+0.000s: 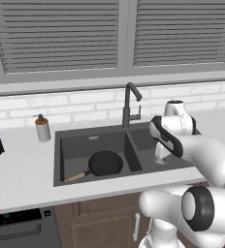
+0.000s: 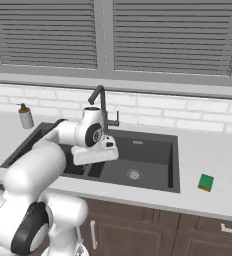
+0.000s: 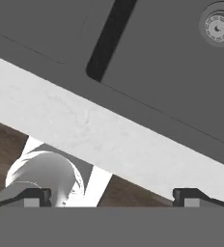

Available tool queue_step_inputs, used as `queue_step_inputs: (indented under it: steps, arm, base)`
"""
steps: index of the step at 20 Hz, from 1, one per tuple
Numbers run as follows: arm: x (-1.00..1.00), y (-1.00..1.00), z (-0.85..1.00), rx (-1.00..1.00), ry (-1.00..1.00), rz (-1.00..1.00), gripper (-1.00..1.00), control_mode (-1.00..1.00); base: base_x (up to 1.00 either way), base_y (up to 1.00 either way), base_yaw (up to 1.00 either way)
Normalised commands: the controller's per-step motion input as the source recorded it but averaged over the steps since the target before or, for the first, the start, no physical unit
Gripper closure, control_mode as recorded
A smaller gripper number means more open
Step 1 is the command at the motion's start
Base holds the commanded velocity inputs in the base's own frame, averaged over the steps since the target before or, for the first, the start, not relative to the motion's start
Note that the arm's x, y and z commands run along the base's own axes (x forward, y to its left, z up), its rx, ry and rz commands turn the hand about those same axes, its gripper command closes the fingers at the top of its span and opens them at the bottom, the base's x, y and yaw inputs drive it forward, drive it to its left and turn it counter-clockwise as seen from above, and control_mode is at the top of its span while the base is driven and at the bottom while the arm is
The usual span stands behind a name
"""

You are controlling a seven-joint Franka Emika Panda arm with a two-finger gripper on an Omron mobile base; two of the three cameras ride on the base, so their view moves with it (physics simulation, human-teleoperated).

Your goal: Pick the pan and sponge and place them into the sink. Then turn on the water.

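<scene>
The white table runs under 2 shuttered windows and a white brick wall, with brown cabinet fronts below. The sink is set in the table's middle; the arm hides much of its right basin in the left base view and its left basin in the right base view. The pan lies in the left basin, handle toward the front-left corner. The tool hangs over the sink's front edge, fingers spread wide, nothing between them. The sponge lies on the table right of the sink, near the front edge. A soap bottle stands by the back wall, left of the sink.
</scene>
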Motion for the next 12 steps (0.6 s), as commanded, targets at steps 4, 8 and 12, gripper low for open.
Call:
queue_step_inputs:
  steps: [4,8,12]
  arm:
    - [0.00,-0.76,0.00,0.00,0.11,0.08,-1.00,-1.00]
    - [0.04,-0.83,0.00,0.00,0.12,0.07,-1.00,-1.00]
    - [0.35,-0.87,0.00,0.00,0.12,0.04,-1.00,-1.00]
  base:
    - [0.00,0.00,0.00]
    - [0.00,0.00,0.00]
    - [0.00,0.00,0.00]
